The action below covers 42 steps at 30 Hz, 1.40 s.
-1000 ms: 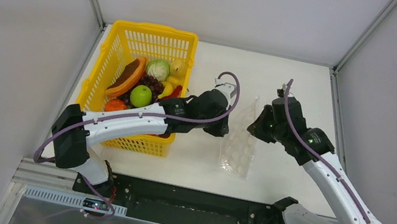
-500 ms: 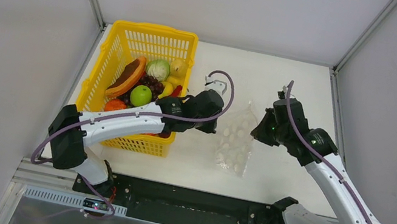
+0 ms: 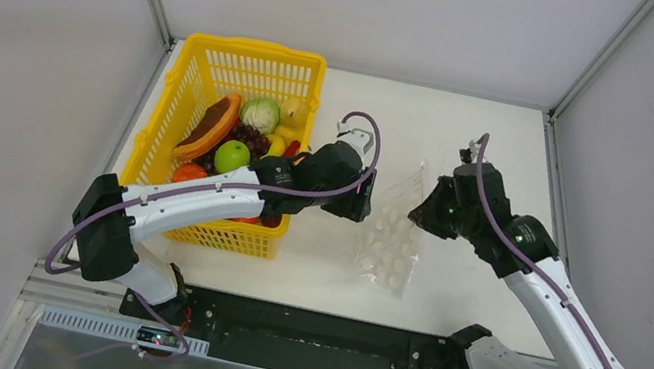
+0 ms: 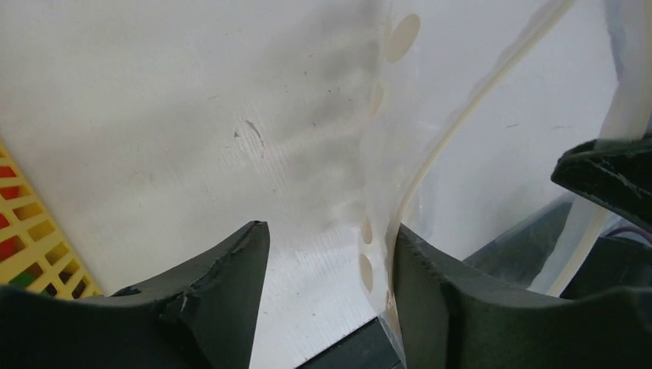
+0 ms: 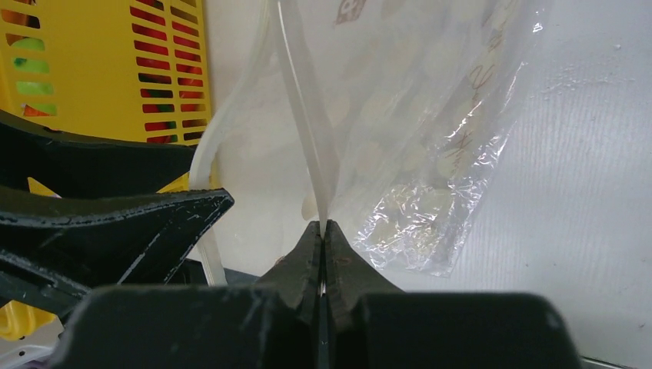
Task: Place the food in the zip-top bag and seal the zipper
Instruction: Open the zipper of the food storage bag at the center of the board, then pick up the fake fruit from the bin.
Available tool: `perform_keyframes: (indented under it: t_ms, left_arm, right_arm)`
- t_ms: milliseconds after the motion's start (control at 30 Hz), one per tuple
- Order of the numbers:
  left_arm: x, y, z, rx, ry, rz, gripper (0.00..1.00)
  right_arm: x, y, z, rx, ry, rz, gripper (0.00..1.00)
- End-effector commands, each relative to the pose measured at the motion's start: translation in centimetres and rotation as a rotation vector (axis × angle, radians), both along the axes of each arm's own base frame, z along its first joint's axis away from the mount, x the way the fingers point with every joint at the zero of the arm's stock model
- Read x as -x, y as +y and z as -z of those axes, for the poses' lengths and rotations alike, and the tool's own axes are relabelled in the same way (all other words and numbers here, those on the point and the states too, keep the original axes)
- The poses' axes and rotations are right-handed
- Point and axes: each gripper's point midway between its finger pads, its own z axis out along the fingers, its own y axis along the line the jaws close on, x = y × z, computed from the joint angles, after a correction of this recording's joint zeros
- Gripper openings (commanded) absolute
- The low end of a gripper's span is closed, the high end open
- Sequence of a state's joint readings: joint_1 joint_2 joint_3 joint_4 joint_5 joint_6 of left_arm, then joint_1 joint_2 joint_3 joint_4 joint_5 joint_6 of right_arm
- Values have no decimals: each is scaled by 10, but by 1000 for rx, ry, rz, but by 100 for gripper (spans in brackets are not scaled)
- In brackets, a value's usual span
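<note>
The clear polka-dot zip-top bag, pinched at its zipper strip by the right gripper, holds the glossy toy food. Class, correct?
No: the top external view shows the toy food in the yellow lattice basket. The right gripper does pinch the zipper strip.

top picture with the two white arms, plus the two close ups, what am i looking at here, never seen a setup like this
Those are two robot arms bolted at the near edge of a white table, each ending in a two-finger gripper. The wide picture looks down from above and behind them. The two close-ups come from small cameras on the wrists, so the dark shapes at the bottom are each arm's own fingers. On the table are a yellow basket holding toy fruit and vegetables, and a clear dotted bag. The right gripper is shut, pinching the bag's edge strip. The left gripper is open beside that edge and holds nothing.
</note>
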<state>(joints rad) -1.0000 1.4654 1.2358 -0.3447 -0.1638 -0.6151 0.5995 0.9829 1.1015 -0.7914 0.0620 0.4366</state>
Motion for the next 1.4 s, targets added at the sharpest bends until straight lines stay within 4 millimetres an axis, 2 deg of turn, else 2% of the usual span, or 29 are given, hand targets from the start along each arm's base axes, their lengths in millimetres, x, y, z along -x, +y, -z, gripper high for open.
perform_keyframes:
  t_ms: [0,233,400,467,633,800,900,1033,1133,1367]
  left_arm:
    - [2,-9,-43,103,-56,54,64]
    - [7,14,-75,115,-121,57,96]
    - [15,41,-101,113,-165,43,99]
    - [16,61,-107,78,-194,10,99]
    - [11,135,-113,-38,-253,-157,99]
    - [8,206,-102,-91,-260,-362,99]
    - [10,232,-86,-118,-220,-435,99]
    - [10,265,-55,-230,-110,-538,99]
    - [-3,269,-35,-224,-48,-552,99]
    - [-53,282,-7,-223,8,-650,99]
  right_arm:
    - [-13,12,-7,-79,-37,33,0]
    - [-18,15,0,-88,-34,45,0]
    - [-17,17,4,-94,-26,43,0]
    - [-18,17,4,-97,-29,44,0]
    - [-16,19,5,-102,-26,30,0]
    - [-14,21,5,-117,-26,15,0]
    - [-14,21,7,-118,-27,16,0]
    - [-13,22,9,-116,-16,9,0]
    - [-14,23,11,-114,-16,9,0]
    - [-9,26,11,-130,-5,-19,0]
